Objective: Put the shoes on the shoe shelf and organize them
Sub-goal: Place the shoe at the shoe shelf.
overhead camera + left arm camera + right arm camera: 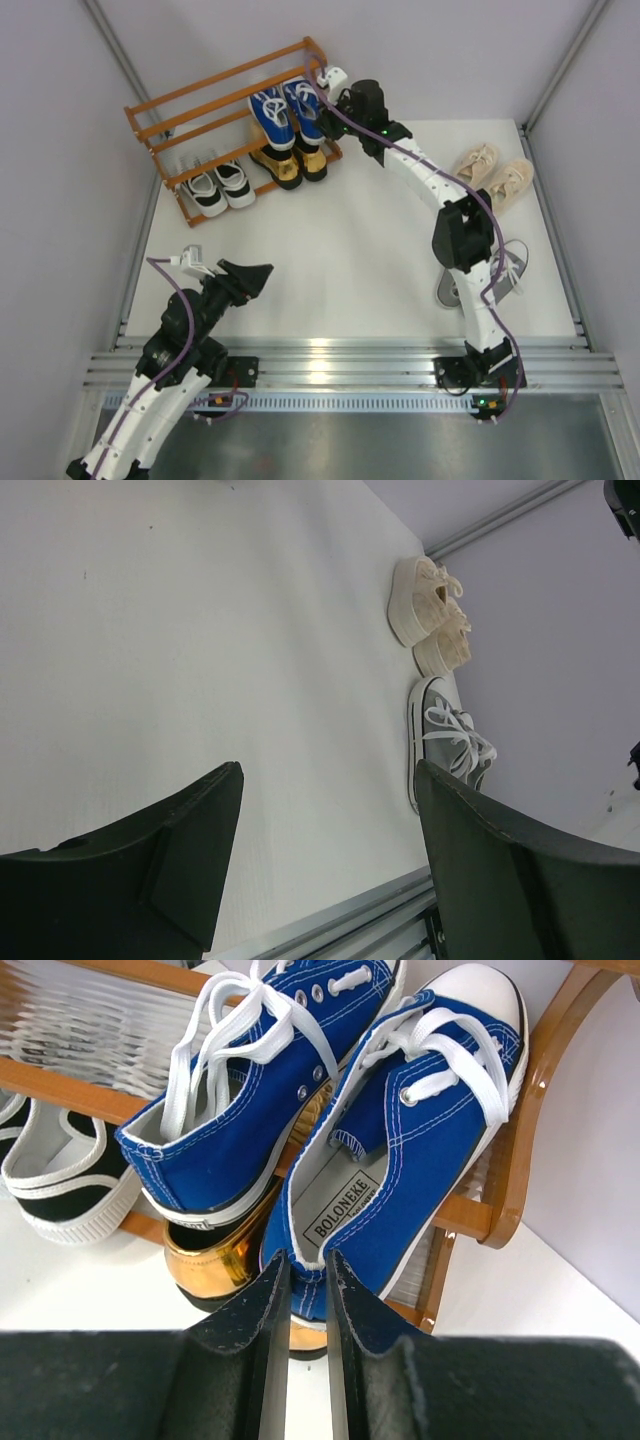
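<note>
The shoe shelf [200, 95] stands at the back left. Blue canvas sneakers [285, 110] lie on its middle tier above gold loafers [290, 168], with black-and-white sneakers [220, 187] to their left. My right gripper [308, 1265] is shut on the heel of the right-hand blue sneaker [420, 1160], which rests tilted on the slats beside its mate [240, 1120]. Beige lace-ups [495, 172] lie at the right edge of the table. Grey sneakers [445, 745] lie nearer, partly hidden behind the right arm. My left gripper [330, 770] hangs open over bare table at the front left.
White walls close in the table on the left, back and right. A metal rail [330, 360] runs along the near edge by the arm bases. The shelf's curved wooden side post [520, 1110] stands just right of the held sneaker.
</note>
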Controlling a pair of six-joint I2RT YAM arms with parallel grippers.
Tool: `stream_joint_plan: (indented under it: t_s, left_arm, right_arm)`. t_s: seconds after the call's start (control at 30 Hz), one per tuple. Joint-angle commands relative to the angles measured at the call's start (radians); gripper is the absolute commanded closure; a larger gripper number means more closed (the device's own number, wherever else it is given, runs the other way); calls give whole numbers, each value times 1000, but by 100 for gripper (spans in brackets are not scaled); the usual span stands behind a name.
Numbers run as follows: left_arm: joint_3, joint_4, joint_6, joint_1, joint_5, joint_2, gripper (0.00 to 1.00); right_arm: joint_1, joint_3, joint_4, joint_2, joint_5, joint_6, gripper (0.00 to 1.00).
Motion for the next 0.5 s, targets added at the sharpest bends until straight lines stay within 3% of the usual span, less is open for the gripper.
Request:
stream_joint_plan:
  t_s: [0.0, 0.47]
  left_arm:
    - [30, 20, -14, 2, -5, -9, 25]
    - [36, 20, -23, 2, -9, -9, 25]
  right_arm:
    - [19, 73, 101, 2, 7, -5, 100]
    - [28, 92, 125, 44, 21, -3, 91]
